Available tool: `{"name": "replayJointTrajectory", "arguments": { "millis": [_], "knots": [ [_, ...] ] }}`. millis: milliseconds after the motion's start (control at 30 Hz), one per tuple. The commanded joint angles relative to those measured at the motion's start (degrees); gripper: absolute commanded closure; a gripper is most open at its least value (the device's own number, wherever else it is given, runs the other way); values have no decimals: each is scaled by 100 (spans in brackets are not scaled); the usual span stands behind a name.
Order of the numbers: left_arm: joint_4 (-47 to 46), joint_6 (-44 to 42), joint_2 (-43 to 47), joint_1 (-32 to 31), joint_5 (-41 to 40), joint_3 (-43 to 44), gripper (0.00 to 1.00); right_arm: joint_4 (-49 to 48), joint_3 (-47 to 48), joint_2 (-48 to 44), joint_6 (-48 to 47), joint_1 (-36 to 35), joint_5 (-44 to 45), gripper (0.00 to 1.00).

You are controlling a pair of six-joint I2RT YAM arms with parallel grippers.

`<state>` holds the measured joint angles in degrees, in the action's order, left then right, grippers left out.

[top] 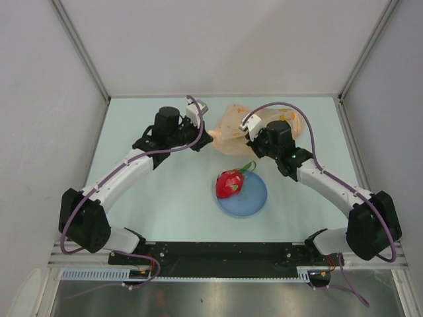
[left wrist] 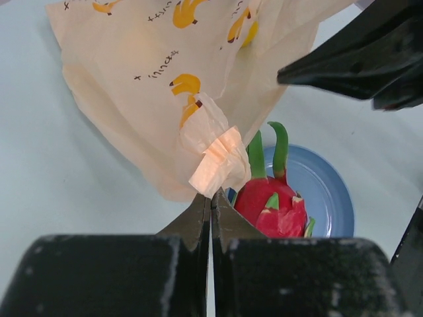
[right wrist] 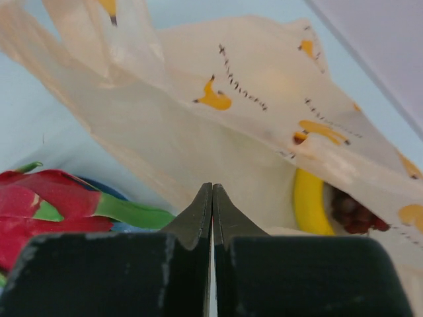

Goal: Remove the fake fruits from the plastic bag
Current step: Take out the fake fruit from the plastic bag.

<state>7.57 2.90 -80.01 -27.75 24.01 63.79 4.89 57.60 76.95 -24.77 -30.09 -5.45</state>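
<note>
Left wrist: the left tool [left wrist: 210,198] is closed tight, its tips on a twisted fold of the one plastic bag [left wrist: 132,99], thin, crinkly peach film with orange marks. Behind it, one glossy red dragon fruit [left wrist: 271,205] sits on one round blue plate [left wrist: 324,191].

Right wrist: the right tool [right wrist: 211,188] is closed against the bag; whether it pinches film cannot be told. One yellow banana [right wrist: 309,201] and one dark grape bunch [right wrist: 353,211] lie inside.

Top: the bag rests between both tools on the pale tabletop [top: 165,185], beyond the plate.

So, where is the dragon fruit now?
In the top view the dragon fruit lies on the blue plate, at its left edge, just below the plastic bag.
</note>
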Motion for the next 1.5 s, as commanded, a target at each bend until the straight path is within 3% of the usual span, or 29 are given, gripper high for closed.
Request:
{"name": "replayJointTrajectory", "arguments": {
  "millis": [0,133,267,367,633,800,933,1133,1467],
  "knots": [
    [332,-542,3,33,463,668,100,-989,-469,294,402,152,211,100],
    [473,-992,29,41,727,819,100,-982,-803,427,456,415,239,100],
    [439,-1063,11,33,1044,820,100,98,-1058,155,562,635,-306,100],
    [437,-1063,-23,24,914,573,100,136,-1190,-136,587,679,-474,100],
    [517,-1055,-111,15,895,687,100,-4,145,-23,1202,706,-1009,100],
    [526,-809,-243,6,1009,950,100,-392,541,838,1983,706,-940,100],
    [526,-782,-305,6,1000,1240,100,55,954,1410,2441,723,-746,100],
    [517,-747,-542,6,930,1821,100,303,1113,1604,2697,776,-817,100],
    [534,-623,-507,6,1377,1952,100,409,1297,1832,3249,882,-439,100]
  ]
}}
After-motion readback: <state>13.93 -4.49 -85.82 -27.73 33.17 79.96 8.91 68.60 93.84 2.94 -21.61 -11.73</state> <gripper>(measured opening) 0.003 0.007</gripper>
